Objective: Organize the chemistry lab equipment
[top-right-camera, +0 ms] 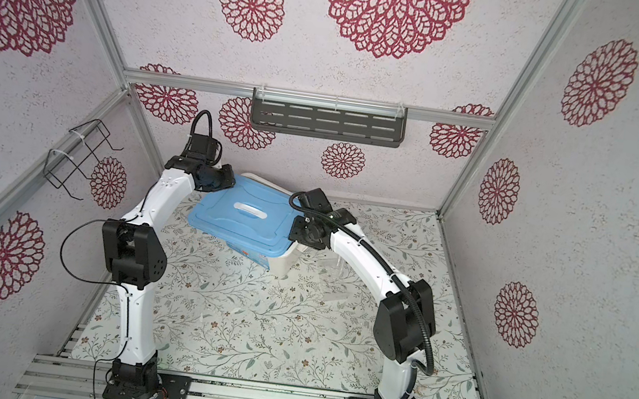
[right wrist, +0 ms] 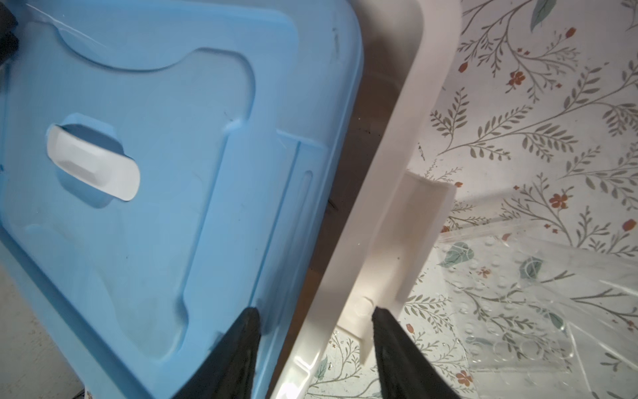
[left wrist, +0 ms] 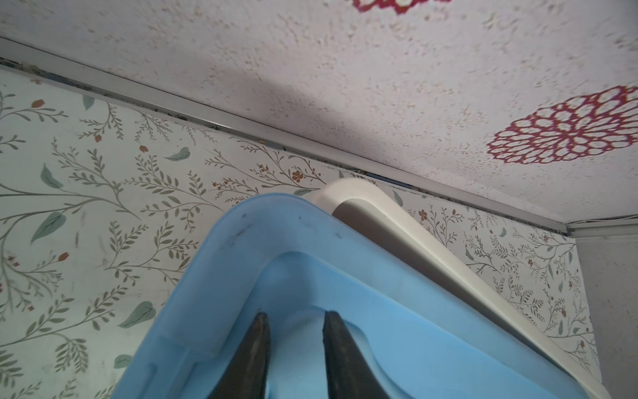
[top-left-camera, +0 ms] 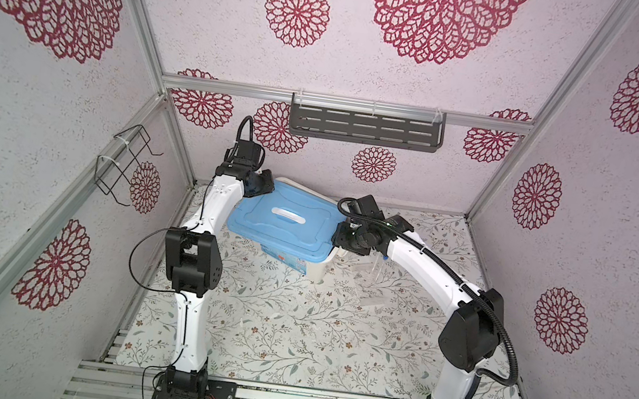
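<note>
Right wrist view: the right gripper stands wide open and empty, straddling the edge of the blue lid and the rim of the white box. The left gripper is narrowly parted and empty over the lid's corner. A clear holed rack lies on the table just beside the box.

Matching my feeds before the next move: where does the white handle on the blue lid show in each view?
In a top view: white handle, near centre, mid-lid.
In a top view: handle, left of centre.
Left wrist: not in it.
Right wrist: handle, set in the lid's recess.
Shared landmark: blue lid, in all four.
</note>
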`<action>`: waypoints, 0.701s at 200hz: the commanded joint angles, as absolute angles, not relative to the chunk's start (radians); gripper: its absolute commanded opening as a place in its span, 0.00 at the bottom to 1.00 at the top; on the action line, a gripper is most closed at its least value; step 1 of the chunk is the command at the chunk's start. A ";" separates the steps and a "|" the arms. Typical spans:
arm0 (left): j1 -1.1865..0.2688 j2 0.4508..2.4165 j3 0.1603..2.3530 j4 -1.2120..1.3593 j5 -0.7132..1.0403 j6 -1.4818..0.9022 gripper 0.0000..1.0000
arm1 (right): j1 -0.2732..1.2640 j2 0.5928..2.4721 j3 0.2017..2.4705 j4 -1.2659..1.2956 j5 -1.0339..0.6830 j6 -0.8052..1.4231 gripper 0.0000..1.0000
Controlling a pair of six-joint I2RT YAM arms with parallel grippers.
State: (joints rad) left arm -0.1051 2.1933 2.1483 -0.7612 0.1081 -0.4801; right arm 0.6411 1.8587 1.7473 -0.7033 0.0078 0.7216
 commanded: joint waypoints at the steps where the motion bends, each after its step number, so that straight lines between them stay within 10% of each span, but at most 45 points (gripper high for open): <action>1: -0.137 2.229 2.117 -0.764 0.146 -0.510 0.31 | 0.637 1.860 1.776 -0.735 0.046 0.775 0.62; 107: -0.182 2.193 2.069 -0.710 0.176 -0.653 0.34 | 0.634 1.870 1.773 -0.704 0.019 0.828 0.66; 140: -0.166 2.150 2.074 -0.735 0.167 -0.648 0.50 | 0.632 1.859 1.747 -0.688 0.048 0.825 0.65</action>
State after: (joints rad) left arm -0.1486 2.1872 2.1025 -0.6479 0.1276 -0.6312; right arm 0.6384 1.8717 1.7500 -0.6987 0.0063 0.8066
